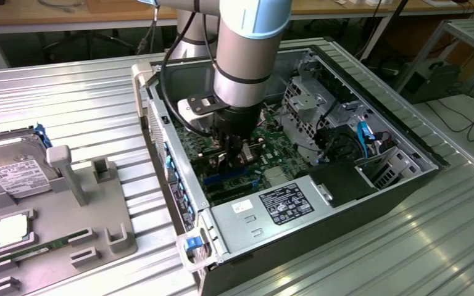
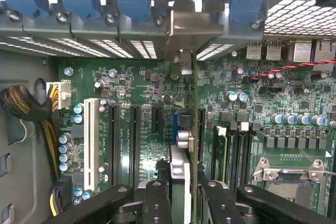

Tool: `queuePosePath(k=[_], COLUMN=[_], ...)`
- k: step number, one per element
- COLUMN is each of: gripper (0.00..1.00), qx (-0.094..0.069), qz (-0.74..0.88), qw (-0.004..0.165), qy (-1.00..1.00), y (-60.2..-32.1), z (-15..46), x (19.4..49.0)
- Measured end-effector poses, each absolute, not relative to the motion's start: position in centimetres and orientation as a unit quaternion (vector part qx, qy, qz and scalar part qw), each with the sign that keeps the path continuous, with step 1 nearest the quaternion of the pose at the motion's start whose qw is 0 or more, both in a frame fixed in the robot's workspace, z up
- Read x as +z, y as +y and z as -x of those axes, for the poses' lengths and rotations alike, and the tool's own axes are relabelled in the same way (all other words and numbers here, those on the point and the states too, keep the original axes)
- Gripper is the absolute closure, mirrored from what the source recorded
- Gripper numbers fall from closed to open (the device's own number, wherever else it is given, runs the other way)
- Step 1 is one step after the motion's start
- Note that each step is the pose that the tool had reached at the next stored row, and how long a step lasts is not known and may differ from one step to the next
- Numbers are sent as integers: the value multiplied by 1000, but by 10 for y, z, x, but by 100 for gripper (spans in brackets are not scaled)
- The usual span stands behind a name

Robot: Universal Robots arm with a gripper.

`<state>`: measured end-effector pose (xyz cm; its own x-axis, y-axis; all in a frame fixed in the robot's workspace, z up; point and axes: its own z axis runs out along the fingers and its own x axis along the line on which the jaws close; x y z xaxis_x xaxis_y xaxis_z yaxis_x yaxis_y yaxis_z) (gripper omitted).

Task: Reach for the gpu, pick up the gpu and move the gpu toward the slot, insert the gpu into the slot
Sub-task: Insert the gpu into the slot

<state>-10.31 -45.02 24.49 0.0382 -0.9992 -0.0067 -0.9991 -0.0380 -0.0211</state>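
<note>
Inside the open computer case (image 1: 402, 132), my gripper (image 1: 232, 161) reaches down over the green motherboard (image 2: 131, 85). In the wrist view the gpu (image 2: 193, 129) shows edge-on as a thin dark card, and my gripper (image 2: 184, 195) is shut on it, one black finger on each side. Its silver end bracket (image 2: 184, 27) sits against the case's rear wall, between the blue slot latches. The blue slot (image 2: 174, 124) runs directly beside and under the card's lower edge. Whether the card is seated in it, I cannot tell. A strip of the blue slot (image 1: 218, 179) also shows below the gripper in the exterior view.
Black expansion slots (image 2: 114, 145) and a white one (image 2: 90, 145) lie beside the blue slot. Memory slots (image 2: 236, 156) and the processor socket (image 2: 289, 182) lie on its other side. The power supply (image 1: 286, 203) and drive cage (image 1: 315, 105) crowd the case. A grey fixture (image 1: 64, 228) holds a hard drive (image 1: 15, 169) at the exterior view's left.
</note>
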Motion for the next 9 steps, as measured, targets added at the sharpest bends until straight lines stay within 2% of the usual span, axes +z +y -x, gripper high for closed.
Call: queuePosePath(k=[9], gripper=[72], qx=[-5], qz=[718], qw=[10], qy=[696], y=[-450], z=[105], x=[245])
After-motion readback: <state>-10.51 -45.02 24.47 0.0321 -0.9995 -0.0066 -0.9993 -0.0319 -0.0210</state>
